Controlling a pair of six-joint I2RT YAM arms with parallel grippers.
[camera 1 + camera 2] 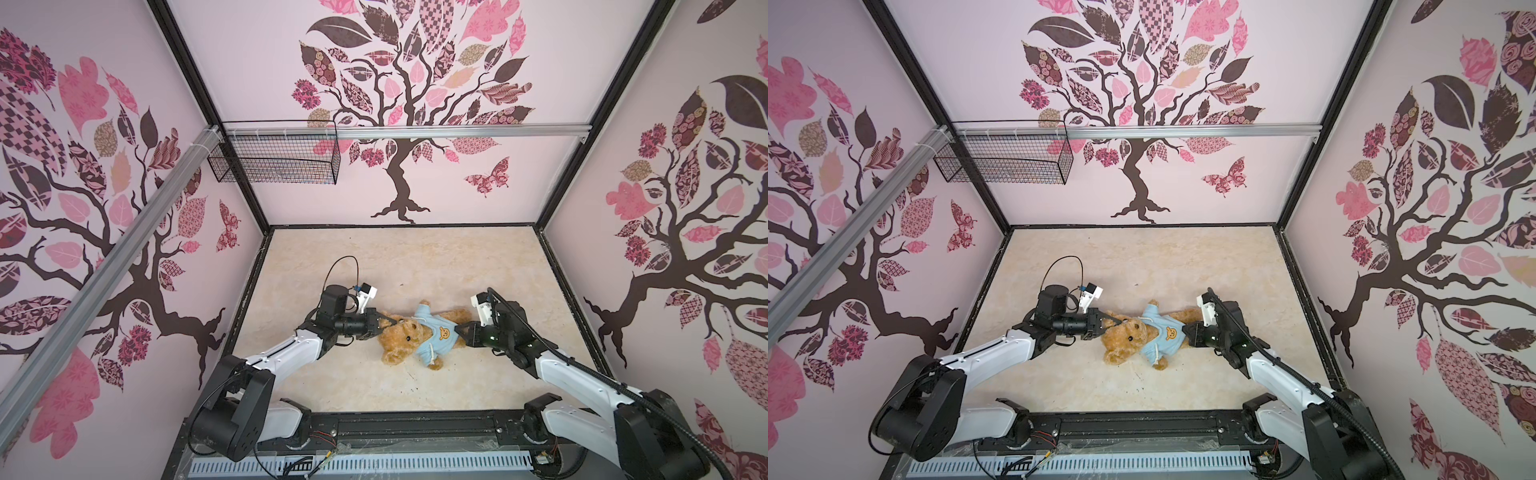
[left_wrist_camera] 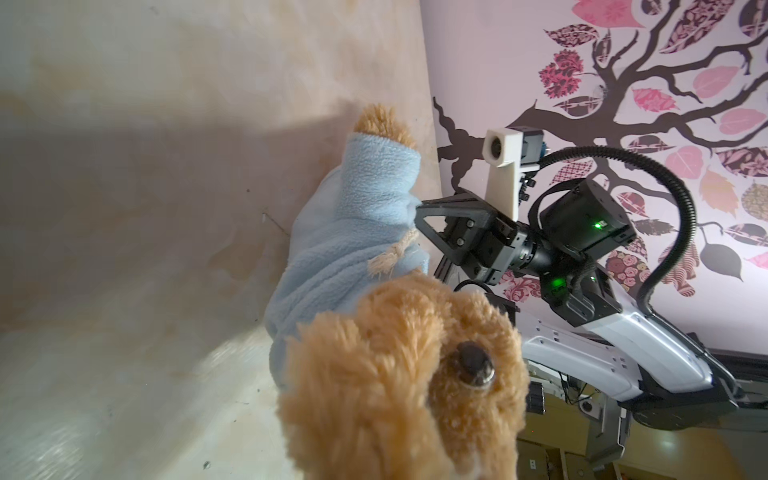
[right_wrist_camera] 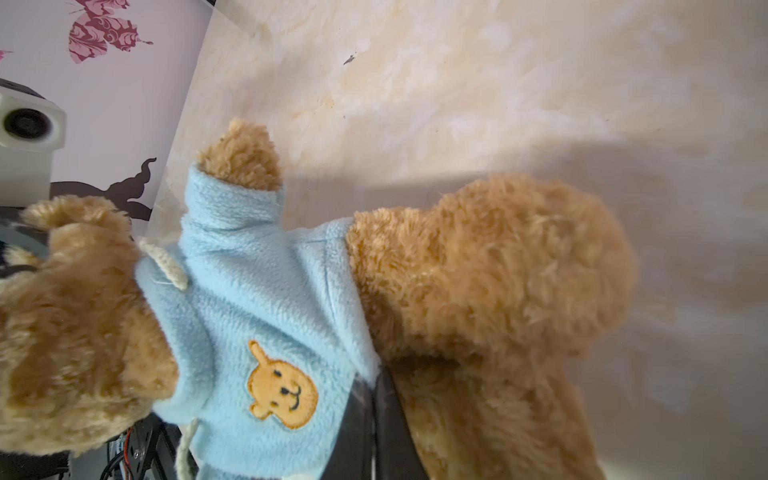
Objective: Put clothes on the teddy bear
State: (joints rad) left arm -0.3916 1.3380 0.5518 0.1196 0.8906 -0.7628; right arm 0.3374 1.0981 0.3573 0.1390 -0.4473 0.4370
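The teddy bear (image 1: 401,337) (image 1: 1126,336) lies on its back in mid-table, head toward the left arm, legs toward the right arm. It wears a light-blue shirt (image 1: 436,337) (image 1: 1160,334) (image 3: 249,299) with an orange bear-face patch; both paws poke out of the sleeves. My left gripper (image 1: 388,322) (image 1: 1113,321) is shut on the bear's ear; in the left wrist view the furry head (image 2: 395,374) hides the fingers. My right gripper (image 1: 459,330) (image 1: 1185,330) (image 3: 376,380) is shut, pinching the shirt's lower hem at the bear's belly (image 3: 478,270).
A black wire basket (image 1: 274,153) hangs on the back wall rail, up left. Patterned walls close in the beige table (image 1: 415,257) on three sides. The arms' black base rail (image 1: 415,428) runs along the front edge.
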